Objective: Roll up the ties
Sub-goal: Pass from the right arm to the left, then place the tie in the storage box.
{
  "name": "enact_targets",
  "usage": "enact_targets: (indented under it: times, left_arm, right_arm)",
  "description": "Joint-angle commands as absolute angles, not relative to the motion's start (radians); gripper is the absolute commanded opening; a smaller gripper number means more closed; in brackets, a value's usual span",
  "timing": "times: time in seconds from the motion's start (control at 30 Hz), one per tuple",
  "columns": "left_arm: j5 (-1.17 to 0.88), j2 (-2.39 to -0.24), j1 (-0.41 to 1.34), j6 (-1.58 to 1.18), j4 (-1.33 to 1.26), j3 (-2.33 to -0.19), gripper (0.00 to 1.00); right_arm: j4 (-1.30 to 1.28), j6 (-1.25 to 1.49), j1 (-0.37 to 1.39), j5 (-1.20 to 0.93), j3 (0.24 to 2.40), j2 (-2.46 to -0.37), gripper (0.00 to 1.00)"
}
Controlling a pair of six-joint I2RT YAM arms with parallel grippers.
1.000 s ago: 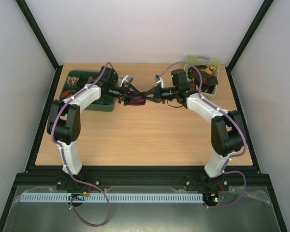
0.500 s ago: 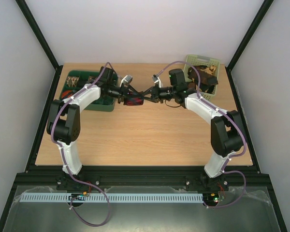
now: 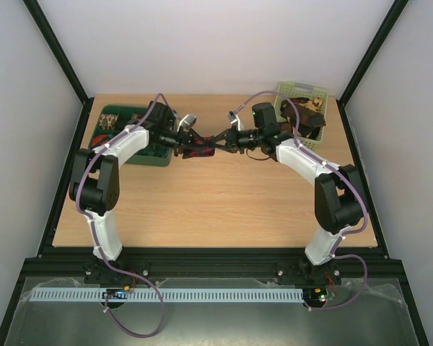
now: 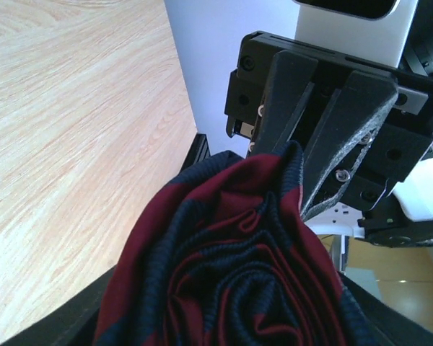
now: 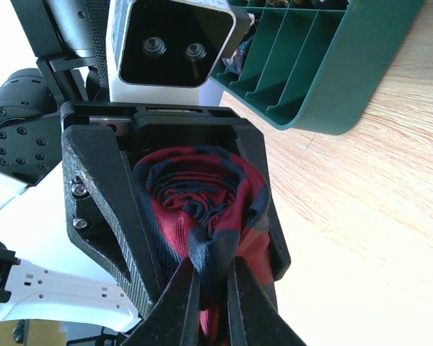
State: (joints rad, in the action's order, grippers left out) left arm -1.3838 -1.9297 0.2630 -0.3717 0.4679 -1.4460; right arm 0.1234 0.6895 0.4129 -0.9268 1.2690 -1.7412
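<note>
— How is the roll held?
— The left gripper is closed round the coiled tie above the table; its tail is pinched by the right gripper.
— What remains?
— Stowing is judged pending; further ties are seen unrolled in the basket.

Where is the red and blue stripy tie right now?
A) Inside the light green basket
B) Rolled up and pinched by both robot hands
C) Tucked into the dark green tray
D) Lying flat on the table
B: the wrist views show the tie bunched into a roll between the fingers of the left gripper, while the right gripper pinches its edge.
</note>
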Motion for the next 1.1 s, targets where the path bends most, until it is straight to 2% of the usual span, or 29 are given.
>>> enact_targets:
  times: [0.0, 0.13, 0.23, 0.4, 0.5, 0.63, 0.87, 1.07]
  left_arm:
    - [-1.405, -1.907, 0.251, -0.363, 0.498, -1.439, 0.53]
    - [-1.398, -1.907, 0.245, -0.363, 0.492, -1.445, 0.39]
    - [-1.39, -1.907, 0.239, -0.358, 0.496, -1.446, 0.33]
    - [-1.363, -1.899, 0.232, -0.338, 0.505, -1.448, 0.27]
    - [-1.333, -1.891, 0.229, -0.31, 0.529, -1.455, 0.25]
    - [-1.268, -1.878, 0.211, -0.267, 0.553, -1.461, 0.23]
    - [-1.132, -1.897, 0.131, -0.105, 0.681, -1.536, 0.22]
    - [-0.887, -1.967, 0.07, 0.299, 1.015, -1.754, 0.22]
  right_arm:
    - [0.121, 0.698, 0.412, -0.938, 1.303, -1.747, 0.01]
    - [0.106, 0.689, 0.413, -0.944, 1.303, -1.747, 0.01]
    - [0.089, 0.675, 0.412, -0.944, 1.302, -1.748, 0.03]
    - [0.063, 0.654, 0.413, -0.937, 1.309, -1.746, 0.14]
    - [0.039, 0.641, 0.413, -0.925, 1.321, -1.748, 0.29]
    - [0.006, 0.598, 0.411, -0.917, 1.344, -1.743, 0.58]
    - [-0.061, 0.525, 0.408, -0.888, 1.359, -1.725, 1.0]
    - [-0.107, 0.464, 0.402, -0.865, 1.359, -1.714, 0.99]
